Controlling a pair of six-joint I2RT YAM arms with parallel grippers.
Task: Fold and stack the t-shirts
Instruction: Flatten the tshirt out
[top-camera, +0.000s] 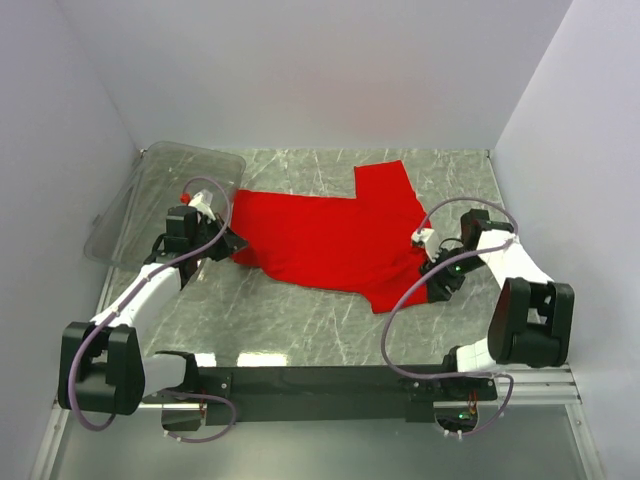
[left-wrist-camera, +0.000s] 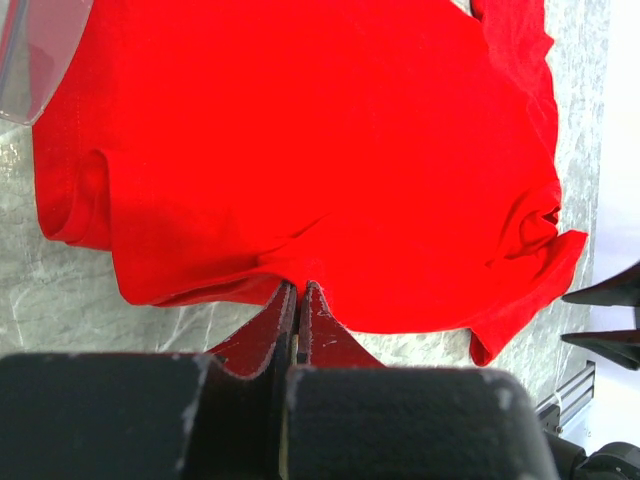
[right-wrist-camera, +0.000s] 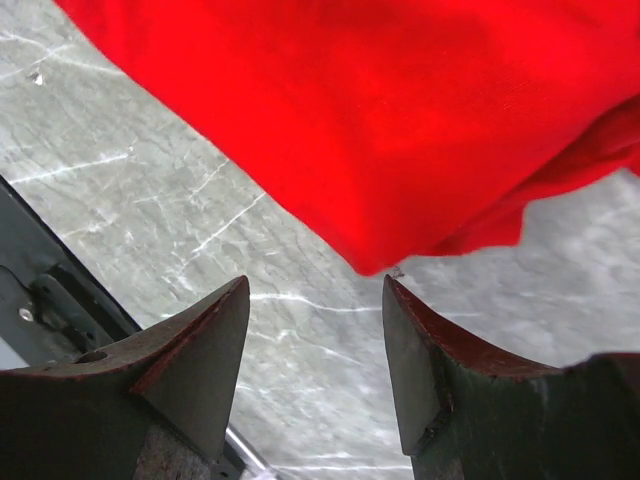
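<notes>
Flattening, I think: my left pincer (left-wrist-camera: 300, 292) is pinching the bright red fabric t-shirt (top-camera: 330, 235); right pincer (right-wrist-camera: 315, 288), spread, is needing a grip.

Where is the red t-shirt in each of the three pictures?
Top view: the red t-shirt lies spread out in the middle.
Left wrist: it fills most of the picture.
Right wrist: it runs across the top.
Shared landmark: the grey marbled table under it, in all three.

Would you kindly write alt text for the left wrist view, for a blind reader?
The left gripper, shut, pinches the near edge of a bright red fabric t-shirt spread on a grey marbled table. The corner of a clear plastic bin shows top left.
</notes>
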